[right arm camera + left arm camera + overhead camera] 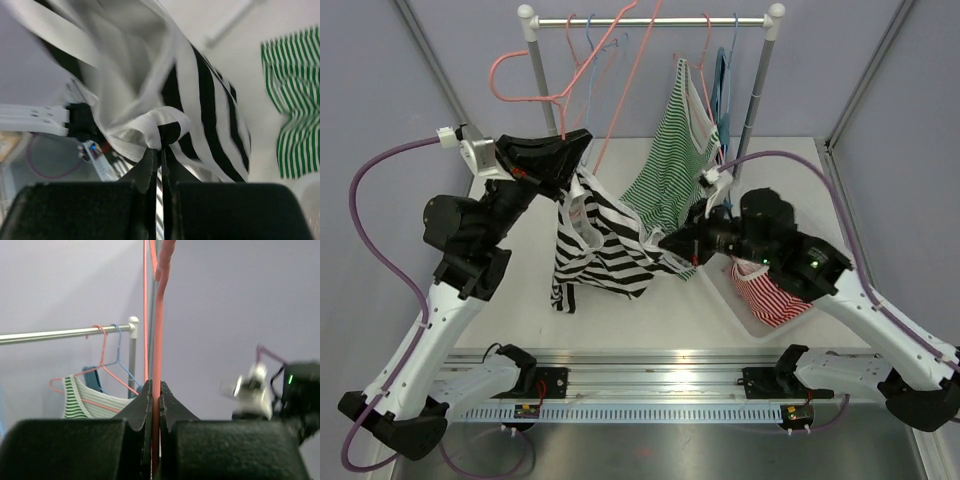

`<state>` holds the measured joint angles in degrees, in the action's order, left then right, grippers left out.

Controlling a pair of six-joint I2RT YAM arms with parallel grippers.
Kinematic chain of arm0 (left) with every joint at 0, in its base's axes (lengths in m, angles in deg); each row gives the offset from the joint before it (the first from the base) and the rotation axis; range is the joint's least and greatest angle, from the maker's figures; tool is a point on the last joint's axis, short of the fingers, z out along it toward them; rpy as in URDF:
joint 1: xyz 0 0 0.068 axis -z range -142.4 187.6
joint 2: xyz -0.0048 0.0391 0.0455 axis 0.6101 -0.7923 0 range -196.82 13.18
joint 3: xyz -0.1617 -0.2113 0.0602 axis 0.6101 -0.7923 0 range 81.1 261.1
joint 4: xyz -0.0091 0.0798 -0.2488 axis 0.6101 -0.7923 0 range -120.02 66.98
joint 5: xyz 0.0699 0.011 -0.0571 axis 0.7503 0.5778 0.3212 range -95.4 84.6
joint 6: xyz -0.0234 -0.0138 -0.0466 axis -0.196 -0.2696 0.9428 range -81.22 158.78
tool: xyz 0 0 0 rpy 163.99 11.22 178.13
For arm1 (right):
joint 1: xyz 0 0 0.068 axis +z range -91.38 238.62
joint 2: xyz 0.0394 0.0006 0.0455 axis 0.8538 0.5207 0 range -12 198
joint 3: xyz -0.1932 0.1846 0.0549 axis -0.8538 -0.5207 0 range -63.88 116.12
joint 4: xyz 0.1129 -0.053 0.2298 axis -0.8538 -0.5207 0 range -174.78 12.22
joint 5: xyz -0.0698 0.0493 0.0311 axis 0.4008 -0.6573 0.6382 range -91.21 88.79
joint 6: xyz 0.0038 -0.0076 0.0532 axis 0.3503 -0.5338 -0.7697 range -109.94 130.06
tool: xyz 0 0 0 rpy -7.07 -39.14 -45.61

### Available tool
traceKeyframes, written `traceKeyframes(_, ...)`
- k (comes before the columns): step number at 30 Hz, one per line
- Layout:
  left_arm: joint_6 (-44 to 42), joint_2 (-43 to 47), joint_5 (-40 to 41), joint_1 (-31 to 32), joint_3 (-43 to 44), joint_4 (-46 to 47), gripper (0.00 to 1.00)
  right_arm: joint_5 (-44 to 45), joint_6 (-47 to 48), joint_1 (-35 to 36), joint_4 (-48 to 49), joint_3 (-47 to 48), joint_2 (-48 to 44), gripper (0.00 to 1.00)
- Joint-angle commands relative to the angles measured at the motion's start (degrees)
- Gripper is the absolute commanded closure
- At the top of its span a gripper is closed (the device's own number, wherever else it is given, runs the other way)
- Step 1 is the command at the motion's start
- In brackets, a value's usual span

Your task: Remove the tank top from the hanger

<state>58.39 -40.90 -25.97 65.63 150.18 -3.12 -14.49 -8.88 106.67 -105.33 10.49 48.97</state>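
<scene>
A black-and-white striped tank top [600,240] hangs from a pink hanger [620,75] held off the rail. My left gripper [575,145] is shut on the hanger's pink wire [158,340], above the top. My right gripper [670,243] is shut on the tank top's right edge and pulls the fabric [170,127] sideways; the cloth bunches at the fingertips. The lower part of the hanger is hidden inside the top.
A clothes rail [650,20] stands at the back with pink and blue empty hangers [590,50] and a green-striped tank top [670,160]. A white bin [745,305] with a red-striped garment [770,295] sits at the right, under my right arm.
</scene>
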Motion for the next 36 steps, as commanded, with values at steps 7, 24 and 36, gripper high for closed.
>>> traceKeyframes(7,-3.8,0.9,15.2,0.1,2.9,7.3,0.98,19.9,-4.3,2.6,-3.8,-20.7,-0.9,1.00)
traceKeyframes(24,-2.5,10.1,17.4,0.2,1.1,-36.0,1.00,3.4,-6.6,2.9,1.4,-16.5,-5.7,0.21)
traceKeyframes(36,-6.2,-10.9,27.4,1.1,24.0,-60.6,1.00,10.5,-6.7,2.9,-1.9,-12.5,-7.8,0.00)
